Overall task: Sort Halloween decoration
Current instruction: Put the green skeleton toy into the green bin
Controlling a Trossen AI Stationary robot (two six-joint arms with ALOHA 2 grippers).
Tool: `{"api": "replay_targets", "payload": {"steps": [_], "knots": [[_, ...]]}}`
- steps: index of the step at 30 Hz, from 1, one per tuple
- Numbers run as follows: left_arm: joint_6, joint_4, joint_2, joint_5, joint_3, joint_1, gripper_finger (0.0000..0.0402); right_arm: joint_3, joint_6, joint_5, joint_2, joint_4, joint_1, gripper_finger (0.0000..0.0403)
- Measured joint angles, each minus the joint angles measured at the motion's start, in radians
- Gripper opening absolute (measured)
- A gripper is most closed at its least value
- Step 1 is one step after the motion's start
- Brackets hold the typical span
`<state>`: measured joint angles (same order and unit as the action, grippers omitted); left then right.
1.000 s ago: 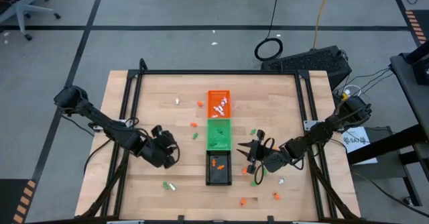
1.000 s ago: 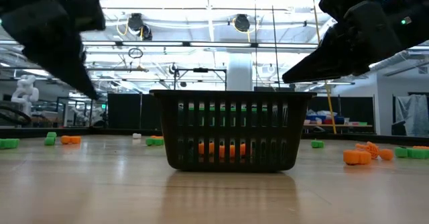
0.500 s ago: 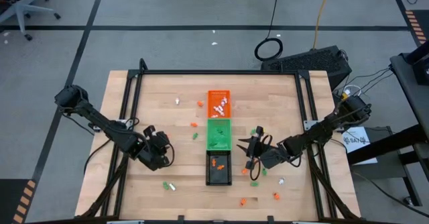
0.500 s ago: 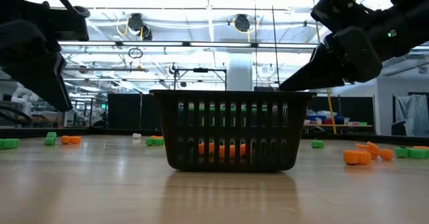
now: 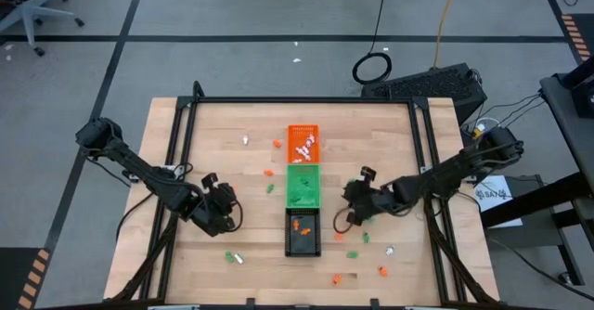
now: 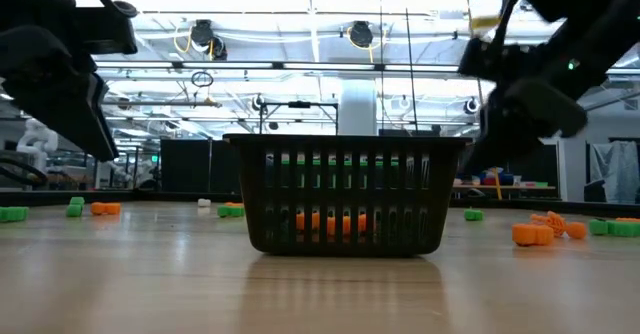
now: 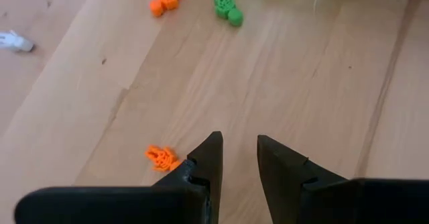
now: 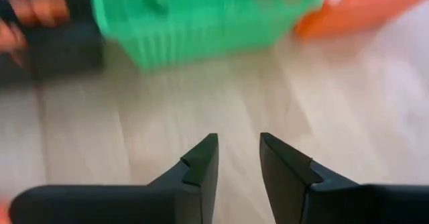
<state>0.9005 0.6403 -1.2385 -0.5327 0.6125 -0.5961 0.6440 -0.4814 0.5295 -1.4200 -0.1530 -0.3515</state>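
The whole table [image 5: 213, 134] is seen from straight above. The black tray [image 6: 345, 194] is seen close from table height; it is shared by both views.

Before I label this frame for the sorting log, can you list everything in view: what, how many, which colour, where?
Orange tray: one, far end of the centre row, trinkets inside.
Green tray: one, middle of the row, green trinkets inside.
Black tray: one, near end, orange trinkets inside.
Loose trinkets: about a dozen; orange, green and white; scattered on the wooden table on both sides of the trays.
Left gripper: one, dark, left of the trays, jaws slightly apart, empty, an orange trinket beside it.
Right gripper: one, dark, right of the trays, jaws slightly apart, empty.
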Motion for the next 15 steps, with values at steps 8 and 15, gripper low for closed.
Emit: {"api": "replay_targets", "payload": {"steps": [8, 15], "knots": [[0.006, -0.06, -0.001, -0.104, 0.0, 0.0, 0.0093, 0.063, 0.157, -0.296, 0.0, -0.201, 0.207, 0.0142], [0.007, -0.106, -0.002, -0.153, 0.0, 0.0, 0.0093, 0.117, 0.402, -0.4, 0.0, -0.288, 0.301, 0.016]]}}
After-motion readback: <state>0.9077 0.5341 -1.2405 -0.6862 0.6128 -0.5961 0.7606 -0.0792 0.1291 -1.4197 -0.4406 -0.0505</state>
